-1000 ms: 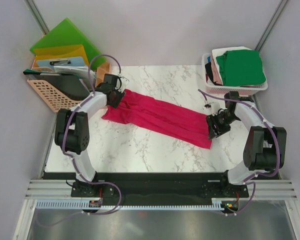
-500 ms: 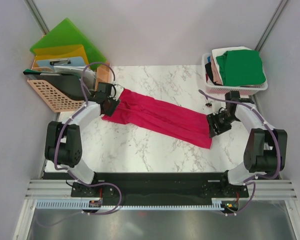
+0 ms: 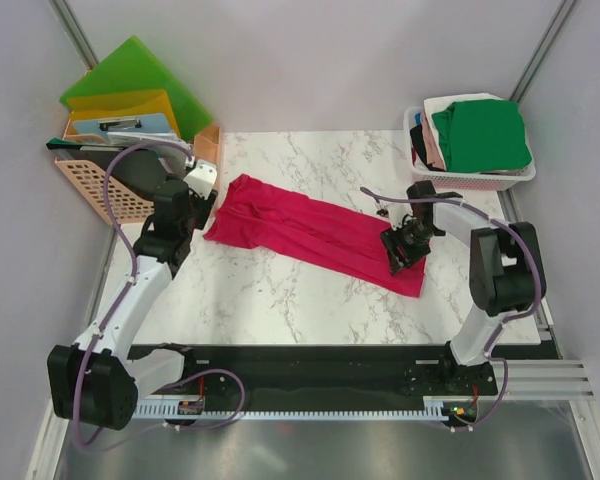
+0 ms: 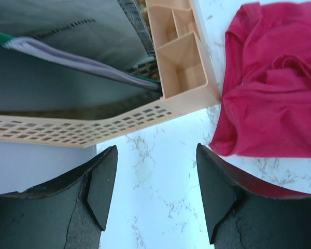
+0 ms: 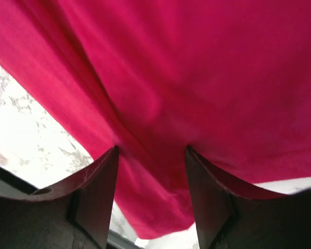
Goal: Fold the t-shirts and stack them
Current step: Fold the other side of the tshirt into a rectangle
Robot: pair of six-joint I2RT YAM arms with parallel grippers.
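Crimson-pink cloth t-shirt was laid diagonally, far-left to near-right; right gripper was parked over its near end, left gripper beside the other, both open.

White marble table — crimson t-shirt spread diagonally, white basket seemingly on its corner.

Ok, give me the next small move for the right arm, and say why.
Probably lower the right gripper and pinch the end of the red shirt. Its jaws stand open right over that cloth, the shirt lies as a long strip, and the left gripper is open over bare table beside it.
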